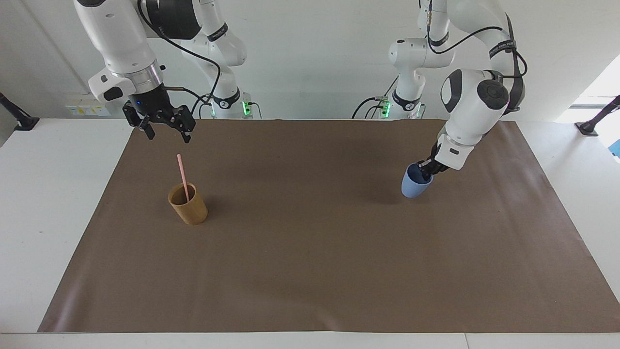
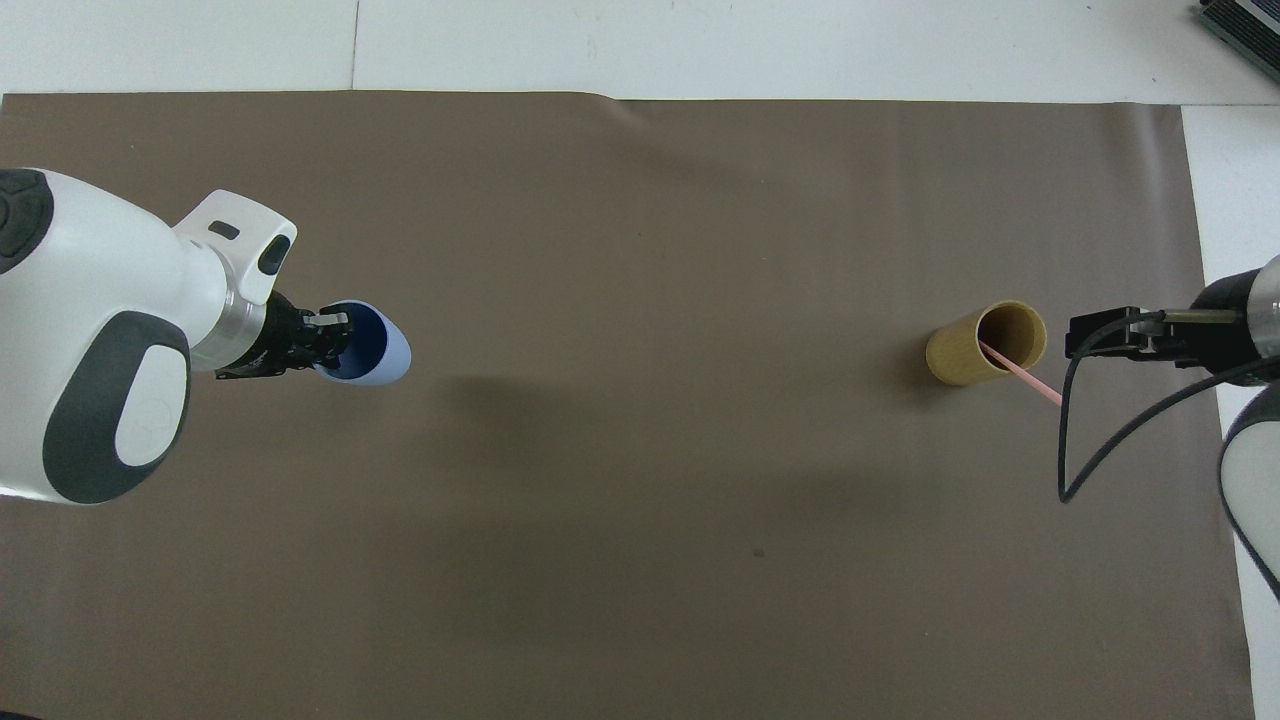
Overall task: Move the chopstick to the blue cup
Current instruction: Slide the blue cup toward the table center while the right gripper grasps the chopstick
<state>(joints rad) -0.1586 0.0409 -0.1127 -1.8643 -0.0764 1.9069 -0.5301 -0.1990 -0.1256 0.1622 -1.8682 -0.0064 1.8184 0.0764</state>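
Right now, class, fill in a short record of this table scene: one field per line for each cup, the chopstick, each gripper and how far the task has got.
blue cup: upright, held by its rim, toward the left arm's end of the brown mat
left gripper: shut on the blue cup's rim
tan cup: upright on the mat, toward the right arm's end
chopstick: standing in the tan cup, leaning on its rim
right gripper: open, in the air, holding nothing
task stage: chopstick not yet in blue cup
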